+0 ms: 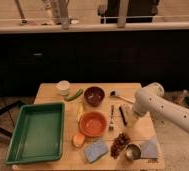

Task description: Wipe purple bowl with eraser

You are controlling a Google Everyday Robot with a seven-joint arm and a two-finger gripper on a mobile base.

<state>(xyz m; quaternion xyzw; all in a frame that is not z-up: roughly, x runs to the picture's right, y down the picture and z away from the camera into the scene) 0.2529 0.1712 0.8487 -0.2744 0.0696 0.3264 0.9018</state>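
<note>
The purple bowl (pixel 94 95) stands at the back middle of the wooden table (pixel 48 92), behind the larger orange bowl (pixel 93 124). The eraser (pixel 122 115) is a thin dark block lying flat right of a fork (pixel 111 118), to the right of the orange bowl. My white arm (pixel 153 102) comes in from the right and bends down. My gripper (pixel 130 120) hangs low over the table just right of the eraser, well right and in front of the purple bowl. I cannot tell whether it touches the eraser.
A green tray (pixel 38 132) fills the table's left side. A white cup (pixel 63 87) and a green vegetable (pixel 74 95) sit at the back left. A blue sponge (pixel 96 150), a brown snack (pixel 119 144), a metal cup (pixel 133 151) and a grey-blue cloth (pixel 150 147) line the front edge.
</note>
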